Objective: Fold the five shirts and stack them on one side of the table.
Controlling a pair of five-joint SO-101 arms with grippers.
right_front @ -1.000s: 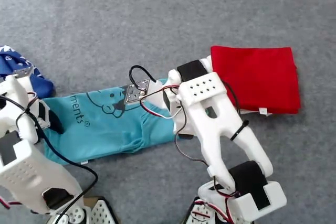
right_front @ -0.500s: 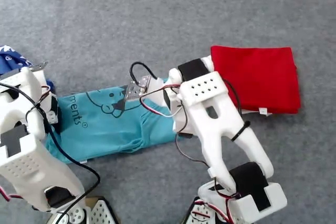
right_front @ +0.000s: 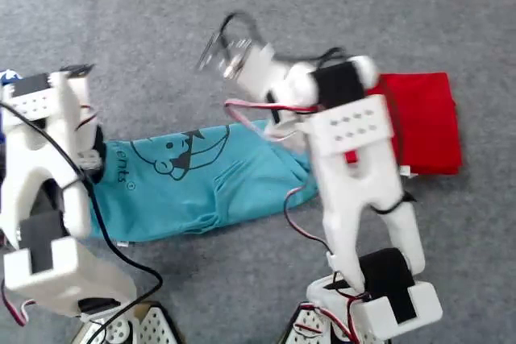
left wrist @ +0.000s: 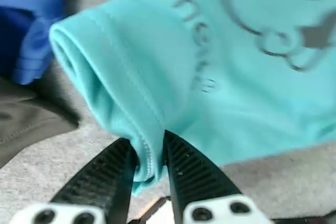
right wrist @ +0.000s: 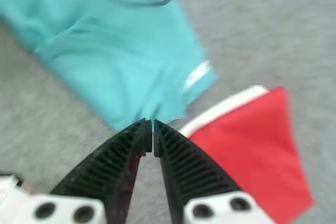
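on teal shirt (left wrist: 226, 82) hem, left pincer (left wrist: 149, 157) clamped; right pincer (right wrist: 153, 129) together; red shirt (right_front: 426, 122) half-hidden.

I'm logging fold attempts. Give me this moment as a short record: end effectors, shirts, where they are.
left end effector: shut on the teal shirt at its hem
right end effector: shut, empty, above the table
teal shirt: stretched out on the table
red shirt: folded, beside the teal shirt's right end
blue shirt: by its left end
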